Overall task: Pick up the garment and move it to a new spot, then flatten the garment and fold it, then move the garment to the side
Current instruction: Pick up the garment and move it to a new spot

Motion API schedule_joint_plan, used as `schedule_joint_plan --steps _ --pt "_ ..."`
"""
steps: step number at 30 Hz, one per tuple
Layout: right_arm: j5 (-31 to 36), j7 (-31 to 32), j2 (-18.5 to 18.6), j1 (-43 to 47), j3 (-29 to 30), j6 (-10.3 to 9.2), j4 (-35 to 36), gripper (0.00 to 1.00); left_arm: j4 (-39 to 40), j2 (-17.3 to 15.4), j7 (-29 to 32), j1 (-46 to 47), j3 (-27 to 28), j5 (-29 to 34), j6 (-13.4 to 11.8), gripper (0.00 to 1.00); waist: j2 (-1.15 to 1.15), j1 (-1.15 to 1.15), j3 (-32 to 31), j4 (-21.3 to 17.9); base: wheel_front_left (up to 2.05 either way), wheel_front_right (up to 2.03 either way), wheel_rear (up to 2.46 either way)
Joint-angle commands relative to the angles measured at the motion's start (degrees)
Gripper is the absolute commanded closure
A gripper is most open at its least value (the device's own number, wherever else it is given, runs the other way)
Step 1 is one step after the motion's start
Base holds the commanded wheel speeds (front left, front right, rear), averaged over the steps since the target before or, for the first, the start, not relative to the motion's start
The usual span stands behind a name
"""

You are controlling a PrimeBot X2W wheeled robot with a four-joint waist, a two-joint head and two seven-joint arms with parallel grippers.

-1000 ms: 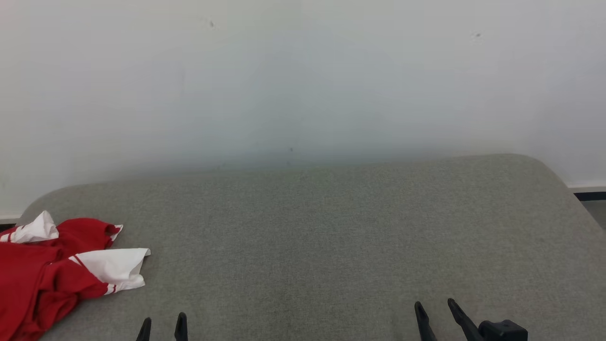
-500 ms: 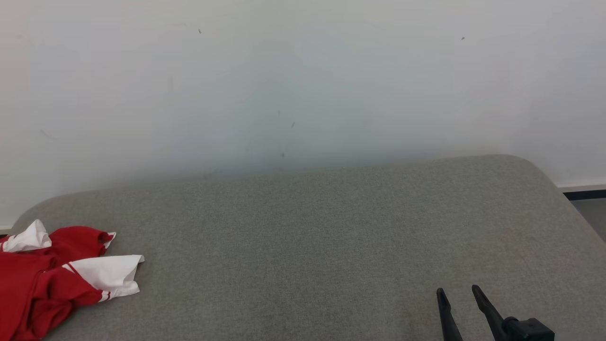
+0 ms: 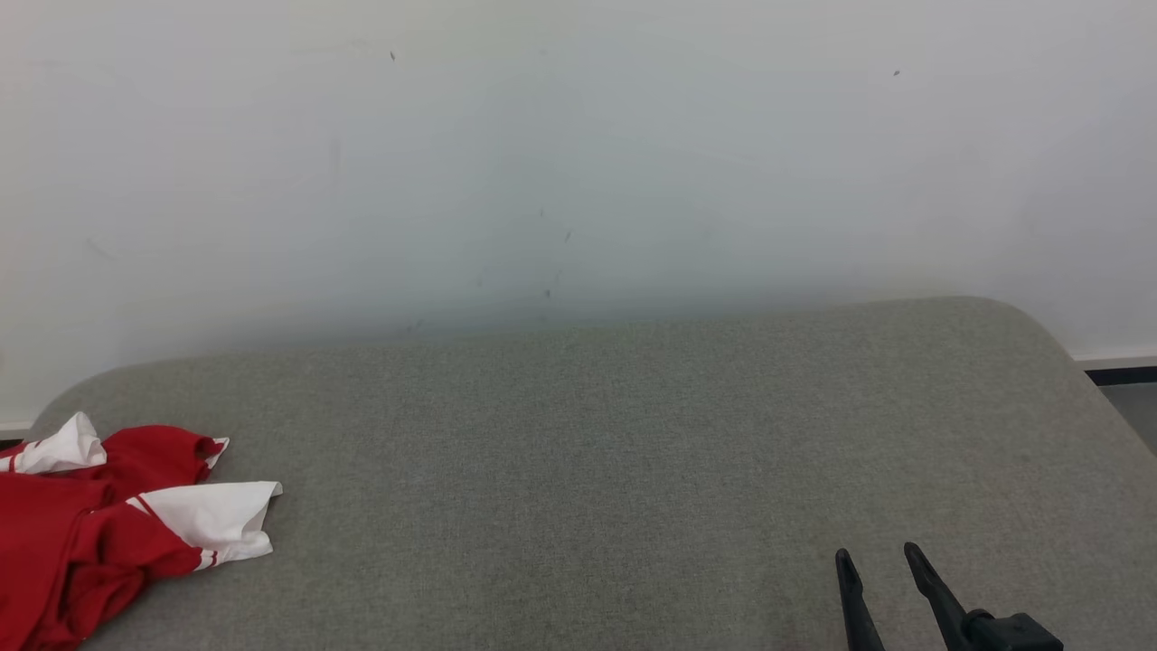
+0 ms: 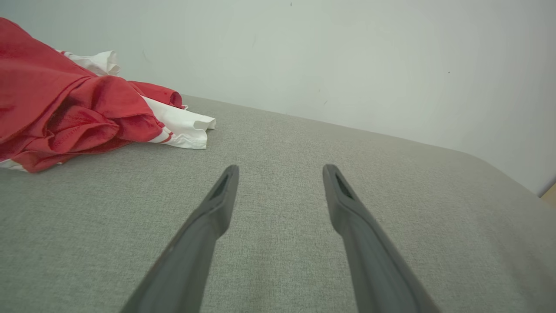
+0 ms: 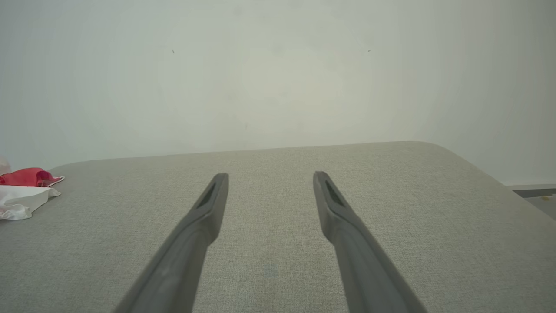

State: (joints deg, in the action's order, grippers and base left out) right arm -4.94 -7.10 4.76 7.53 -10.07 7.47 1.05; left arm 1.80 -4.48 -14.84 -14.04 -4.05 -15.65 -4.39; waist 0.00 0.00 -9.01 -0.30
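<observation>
garment [image 3: 81, 533] (red, white) crumpled at left — left tool [image 4: 281, 167], right tool [image 5: 270, 174] parted

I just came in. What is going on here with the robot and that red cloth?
A two-armed robot faces a grey fabric-covered surface that stands against a pale wall. A red and white garment lies crumpled at the left end of the surface, not yet picked up. The left gripper is open and empty, just right of the garment and apart from it. The right gripper is also open and empty, over bare fabric far to the right.
</observation>
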Motion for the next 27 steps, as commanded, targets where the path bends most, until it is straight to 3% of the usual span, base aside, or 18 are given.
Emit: schedule_joint_plan --steps 1,13,19,27 --pt "0.1 0.0 -0.2 0.2 0.3 0.04 0.1 0.0 -0.3 -0.3 0.0 0.4 0.2 -0.5 -0.2 0.0 0.0 0.0 0.1 0.0 0.0 0.0 0.0" --pt "0.1 0.3 -0.6 0.6 1.4 0.04 0.2 0.0 -2.6 -1.8 3.2 5.0 -1.2 0.5 0.1 0.0 0.0 0.0 1.7 2.3 0.0 0.0 0.0" --pt "0.0 0.5 -0.5 0.2 1.3 0.04 0.6 0.0 -3.9 -2.2 4.1 9.2 -1.6 1.1 -0.2 0.0 0.0 0.0 3.0 7.4 0.0 0.0 0.0" --pt "-0.6 -0.1 -0.9 -0.7 0.3 0.04 0.3 0.0 -3.7 -2.5 4.7 10.5 -2.4 1.4 -0.4 0.0 0.0 0.0 3.7 17.4 0.0 0.0 0.0"
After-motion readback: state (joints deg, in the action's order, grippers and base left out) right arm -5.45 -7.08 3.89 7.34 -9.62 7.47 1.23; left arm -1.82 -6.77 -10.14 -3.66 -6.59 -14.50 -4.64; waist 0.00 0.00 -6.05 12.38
